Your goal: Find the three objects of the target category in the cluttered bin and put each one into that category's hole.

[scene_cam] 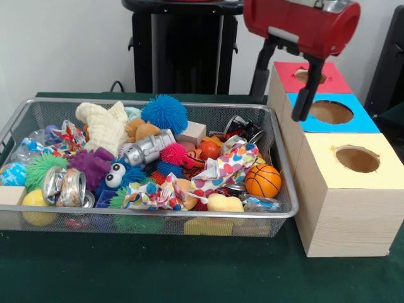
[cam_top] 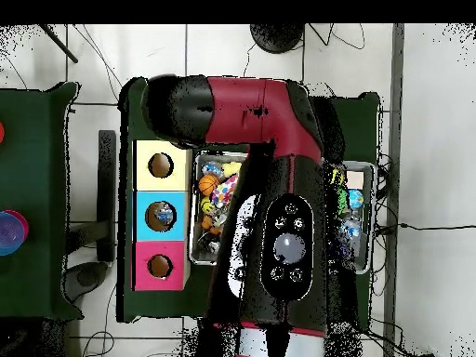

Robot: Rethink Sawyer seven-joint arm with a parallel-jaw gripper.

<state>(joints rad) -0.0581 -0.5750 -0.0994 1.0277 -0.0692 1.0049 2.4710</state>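
Observation:
The wire mesh bin is full of mixed toys. One see-through bottle with a blue-white label lies at the bin's left end, partly under a paper wad. Another crumpled see-through piece with blue lies at the front right corner, below the small basketball; I cannot tell if it is a bottle. A third bottle does not show. My gripper hangs open and empty by the bin's right edge, one finger beside the blue-topped box. In the overhead view the arm hides most of the bin and the gripper.
Three wooden boxes with holes stand in a row right of the bin: red, blue and yellow. They also show in the overhead view, with the blue box in the middle. Crushed cans, paper wads and spiky balls fill the bin.

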